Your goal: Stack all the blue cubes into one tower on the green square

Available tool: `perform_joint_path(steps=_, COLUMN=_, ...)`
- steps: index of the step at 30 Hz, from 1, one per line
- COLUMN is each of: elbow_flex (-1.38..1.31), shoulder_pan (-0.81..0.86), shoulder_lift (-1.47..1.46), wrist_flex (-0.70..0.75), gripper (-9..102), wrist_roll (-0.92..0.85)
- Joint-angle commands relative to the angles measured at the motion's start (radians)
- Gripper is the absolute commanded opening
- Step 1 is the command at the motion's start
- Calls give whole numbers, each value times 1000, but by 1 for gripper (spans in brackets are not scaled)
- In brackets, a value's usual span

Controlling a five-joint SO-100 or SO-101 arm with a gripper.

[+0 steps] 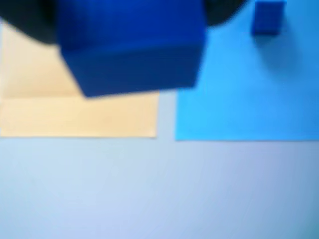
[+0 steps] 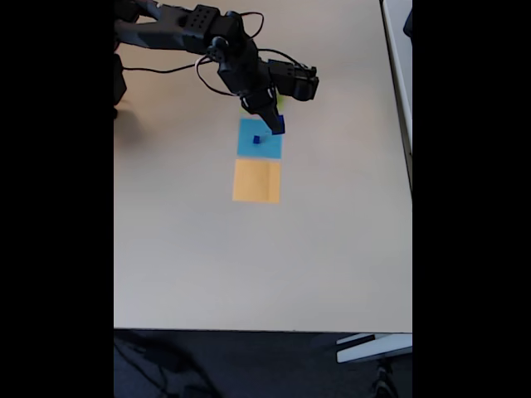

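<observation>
A large dark-blue cube fills the top of the wrist view, blurred and close to the camera, with dark finger shapes on either side of it. In the fixed view my gripper is shut on this cube above the far right corner of the light-blue square. A small blue cube rests on that square, also visible as a small cube in the fixed view. Only a thin lime sliver of the green square shows behind the gripper.
The light-blue square and the orange square lie in a row on the pale table. In the wrist view the orange square is left and the light-blue square right. The arm's cables loop near its wrist.
</observation>
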Motion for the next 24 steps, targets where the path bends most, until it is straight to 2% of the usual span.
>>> perform_joint_path(steps=1, elbow_flex=-83, shoulder_pan=-63, shoulder_lift=80, wrist_flex=40, gripper=0, wrist_roll=104)
perform_joint_path(steps=15, elbow_flex=-342, shoulder_pan=-233, shoulder_lift=-41, wrist_flex=255, gripper=0, wrist_roll=394)
perform_joint_path(steps=24, elbow_flex=-296, shoulder_pan=-313, shoulder_lift=-64, wrist_flex=255, gripper=0, wrist_roll=434)
